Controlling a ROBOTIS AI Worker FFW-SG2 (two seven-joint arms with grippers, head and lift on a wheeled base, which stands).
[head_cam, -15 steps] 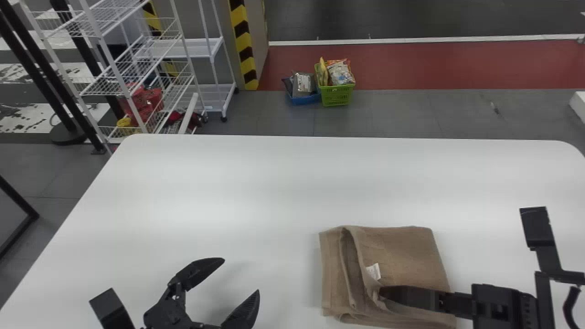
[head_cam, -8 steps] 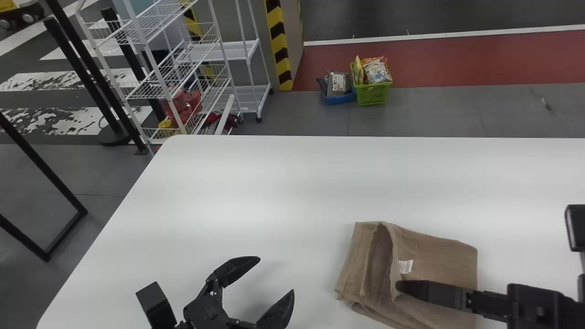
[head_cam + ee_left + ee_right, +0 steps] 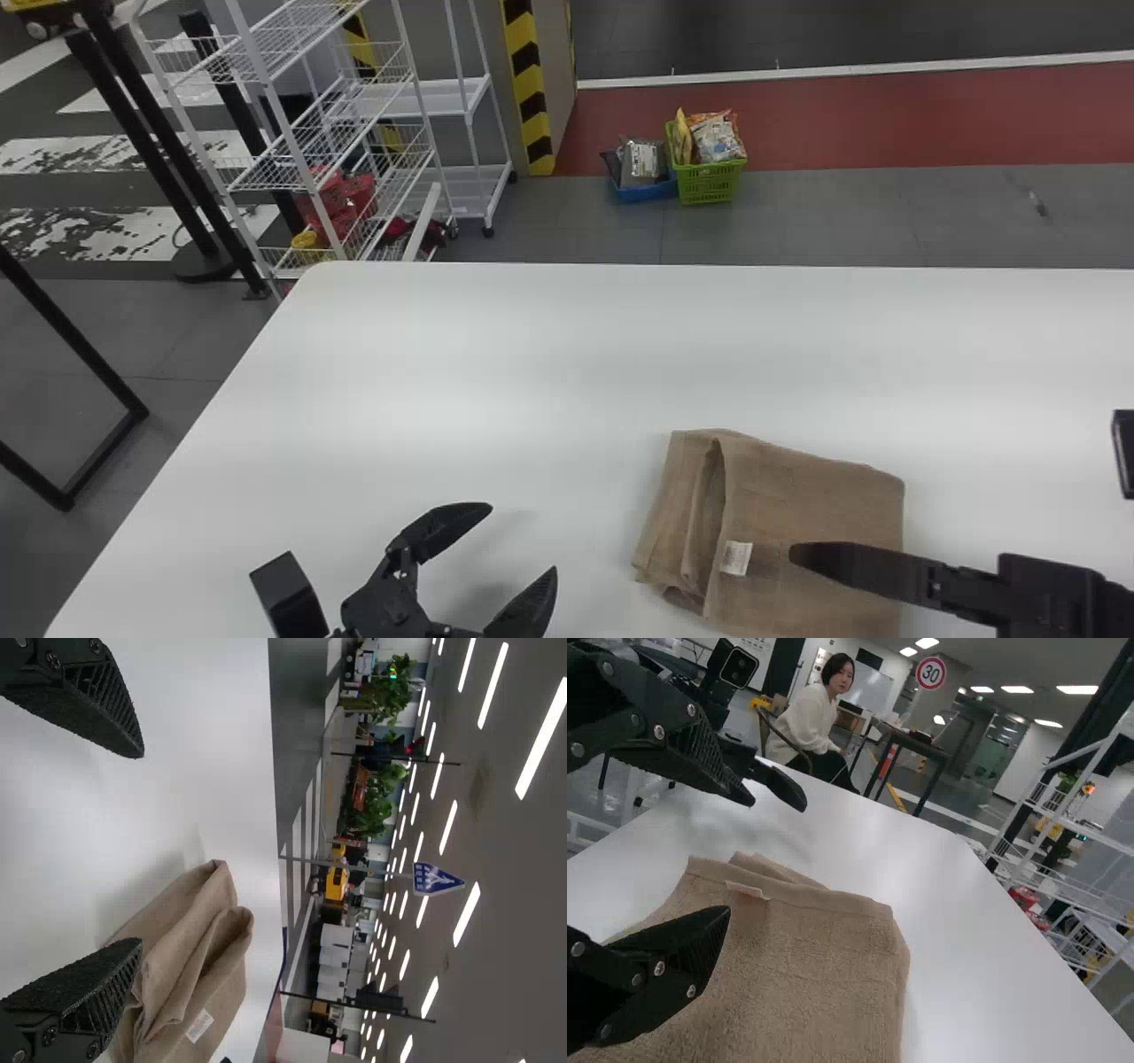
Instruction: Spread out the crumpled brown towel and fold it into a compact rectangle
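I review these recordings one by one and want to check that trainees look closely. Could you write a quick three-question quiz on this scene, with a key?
1. True or false: the left claw is gripping the towel.
2. In the head view, which claw reaches over the towel?
a) left claw
b) right claw
c) both
3. Fill in the missing word: a small white ____ shows on the towel.

Key: 1: false; 2: b; 3: tag
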